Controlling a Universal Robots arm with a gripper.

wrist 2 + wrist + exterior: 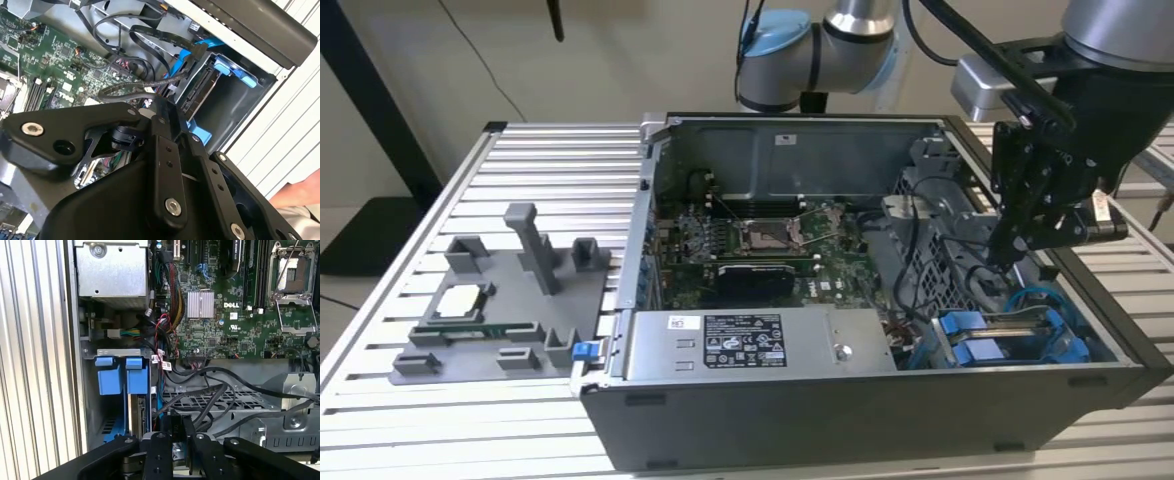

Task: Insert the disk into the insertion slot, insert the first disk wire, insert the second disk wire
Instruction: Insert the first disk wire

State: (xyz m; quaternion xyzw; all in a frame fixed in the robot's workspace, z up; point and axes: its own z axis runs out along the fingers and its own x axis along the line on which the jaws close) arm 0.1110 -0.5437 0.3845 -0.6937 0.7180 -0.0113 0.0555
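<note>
The disk [138, 412] stands edge-on inside the insertion slot [122, 376], a grey cage bay with blue plastic rails, at the case's corner on the exterior view's right [994, 335]. In the second wrist view the disk [200, 95] sits in its blue carrier within the bay. My gripper [1010, 250] hangs over the case just above this cage, with its fingers [176, 427] close together, so it is shut. Black wires [225, 390] loop right beside the fingertips; I cannot tell whether one is pinched. A flat black wire [165, 37] ends in a connector near the disk.
The open computer case holds a green motherboard [761, 240] and a silver power supply [747, 340]. A grey fixture [507, 300] with small parts sits on the slatted metal table at the exterior view's left. A person's hand [300, 192] shows beside the case.
</note>
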